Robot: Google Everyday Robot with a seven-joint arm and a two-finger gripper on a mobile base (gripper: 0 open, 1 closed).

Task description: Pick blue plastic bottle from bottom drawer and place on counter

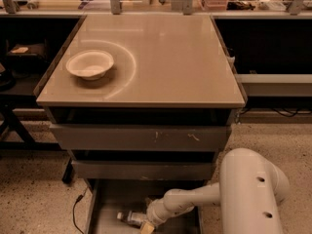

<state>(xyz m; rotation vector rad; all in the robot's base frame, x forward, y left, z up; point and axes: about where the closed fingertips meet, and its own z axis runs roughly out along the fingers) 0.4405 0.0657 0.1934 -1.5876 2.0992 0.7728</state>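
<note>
The robot's white arm (195,199) reached leftward and down from its bulky rounded shoulder housing (249,194) at the lower right. It ran low across the open bottom drawer (111,203), with the forearm nearly level. The wrist narrowed to the gripper (147,224), which sat inside the drawer close to its floor at the very bottom edge of the view, pointing left. Whether the gripper was open or had closed on anything could not be told, since its tip was cut off by the frame and merged with the bottle's end.

The blue plastic bottle (129,217) was small and clear, with a pale label. It lay on its side on the grey drawer floor, lengthwise left to right. Its right end met or was overlapped by the gripper's tip, and the rest of it stretched away to the left.

Above the drawer stood two grey drawer fronts, the upper (141,138) scratched. Over them was the glossy beige worktop (180,57), which carried a shallow white bowl (90,64) near its left edge, inside a faint curved ring mark.
</note>
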